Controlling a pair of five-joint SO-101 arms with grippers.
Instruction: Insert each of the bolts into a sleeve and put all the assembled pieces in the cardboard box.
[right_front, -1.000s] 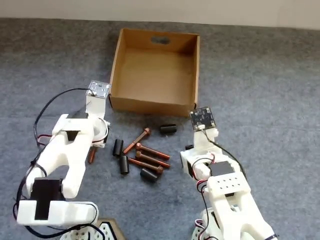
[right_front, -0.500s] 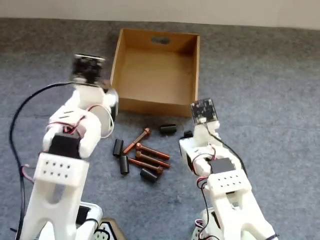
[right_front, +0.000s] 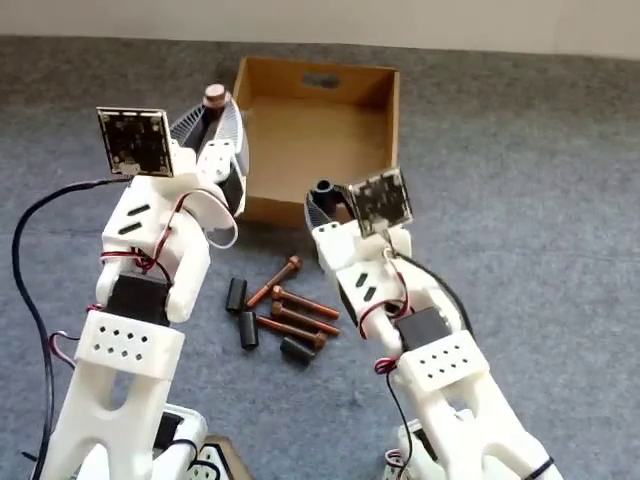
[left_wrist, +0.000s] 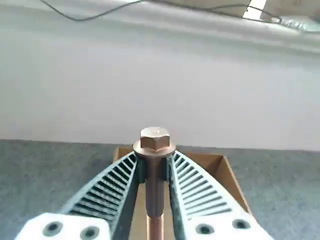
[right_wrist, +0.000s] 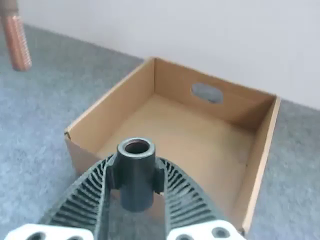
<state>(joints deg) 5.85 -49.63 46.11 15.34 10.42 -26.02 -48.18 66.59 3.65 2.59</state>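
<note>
1. We see the left gripper (right_front: 213, 112) clamped on a copper bolt (left_wrist: 154, 146), its shaft vertical and hex head up, over the cardboard box's (right_front: 300, 212) left wall
2. We see the right gripper (right_wrist: 136, 167) grasping a dark cylindrical sleeve (right_wrist: 135, 176), upright with its bore up, at the near wall

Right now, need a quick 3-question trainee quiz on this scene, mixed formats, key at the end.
1. True or false: the black sleeve in the right hand already has a bolt in its bore.
2. Multiple choice: the left hand is shut on
A. nothing
B. a copper bolt, head up
C. the wall of the box
3. Short answer: in the high view, how many bolts lie loose on the carpet?

Key: 1 false, the bore is empty; 2 B; 3 four.
</note>
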